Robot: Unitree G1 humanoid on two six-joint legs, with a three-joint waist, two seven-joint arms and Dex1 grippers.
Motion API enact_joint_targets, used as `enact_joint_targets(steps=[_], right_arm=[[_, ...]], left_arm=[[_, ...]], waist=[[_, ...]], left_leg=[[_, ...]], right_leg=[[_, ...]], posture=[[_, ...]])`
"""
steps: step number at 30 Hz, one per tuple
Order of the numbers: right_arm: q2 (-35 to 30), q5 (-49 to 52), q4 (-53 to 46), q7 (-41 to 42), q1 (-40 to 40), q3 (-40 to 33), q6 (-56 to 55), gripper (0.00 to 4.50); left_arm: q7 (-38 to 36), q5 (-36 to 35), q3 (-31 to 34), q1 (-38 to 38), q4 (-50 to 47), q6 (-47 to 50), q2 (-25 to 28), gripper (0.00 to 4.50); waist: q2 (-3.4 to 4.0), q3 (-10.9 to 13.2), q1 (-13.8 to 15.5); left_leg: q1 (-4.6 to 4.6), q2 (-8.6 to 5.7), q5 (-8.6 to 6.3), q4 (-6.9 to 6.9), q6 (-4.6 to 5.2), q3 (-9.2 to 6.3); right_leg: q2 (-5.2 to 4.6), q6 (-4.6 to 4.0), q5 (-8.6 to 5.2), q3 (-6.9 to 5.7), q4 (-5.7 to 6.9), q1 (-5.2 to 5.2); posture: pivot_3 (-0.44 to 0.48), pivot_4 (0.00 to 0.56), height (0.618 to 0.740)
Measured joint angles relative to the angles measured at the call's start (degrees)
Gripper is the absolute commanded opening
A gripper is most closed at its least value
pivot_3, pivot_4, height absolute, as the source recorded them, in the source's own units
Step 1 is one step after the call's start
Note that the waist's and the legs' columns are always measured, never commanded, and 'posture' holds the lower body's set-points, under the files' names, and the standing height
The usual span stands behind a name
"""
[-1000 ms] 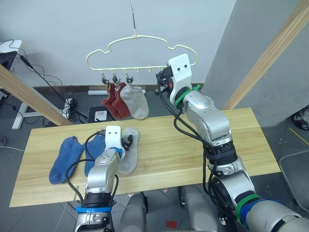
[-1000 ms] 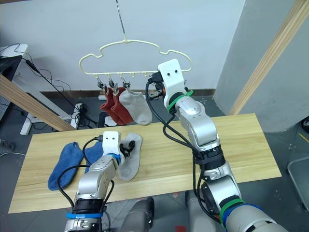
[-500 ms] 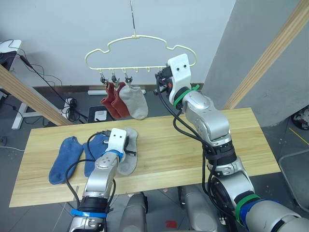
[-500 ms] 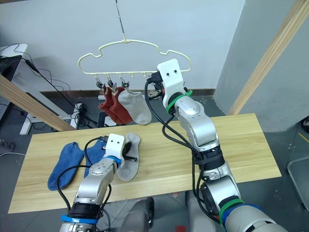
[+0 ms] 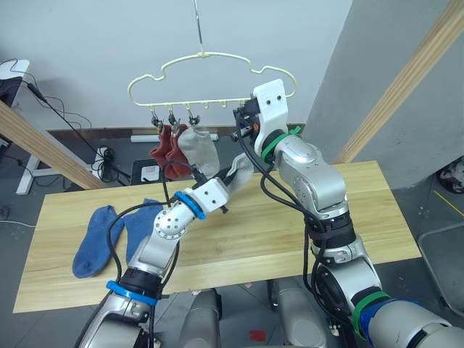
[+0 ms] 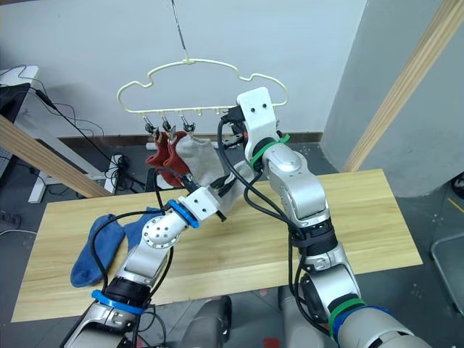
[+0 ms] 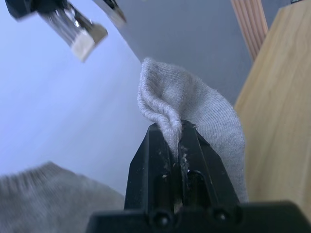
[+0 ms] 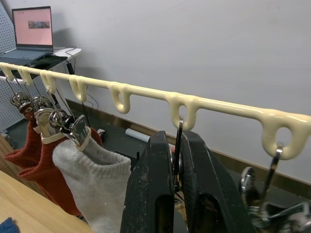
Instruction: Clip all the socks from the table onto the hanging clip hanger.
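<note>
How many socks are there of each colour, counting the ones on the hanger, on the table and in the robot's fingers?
Rust red knit socks: 2, both clipped on the pale yellow wire hanger.
Light grey knit socks: 2, one clipped on the hanger, one held in the left gripper.
Blue knit socks: 2, lying on the light wooden table.
Total: 6 socks.

You've got an open laptop (image 8: 33, 26) on a side stand by the wall; two slanted wooden poles (image 5: 406, 83) flank the scene; power strip (image 5: 106, 154) and cables on the floor.
</note>
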Motion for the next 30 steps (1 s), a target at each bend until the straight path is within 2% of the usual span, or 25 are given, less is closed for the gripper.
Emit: enact_joint_targets(steps=[14, 30], right_arm=[[0.0, 1.1, -0.4, 0.0, 0.0, 0.0, 1.0, 0.0], [-0.2, 1.1, -0.5, 0.1, 0.0, 0.1, 1.1, 0.0]], left_arm=[[2.1, -0.8, 1.7, -2.6, 1.4, 0.1, -3.8, 0.06], [2.7, -1.9, 3.2, -3.1, 1.4, 2.8, -5.5, 0.06]], waist=[[0.0, 0.0, -0.9], [0.0, 0.0, -1.0]], left_leg=[[0.01, -0.01, -0.01, 0.02, 0.01, 0.06], [0.01, -0.02, -0.01, 0.02, 0.01, 0.07]], right_leg=[[0.0, 0.04, 0.02, 0.08, 0.02, -0.01], [0.0, 0.05, 0.03, 0.1, 0.02, -0.01]], posture=[[-0.205, 0.311, 0.74], [-0.203, 0.312, 0.74]])
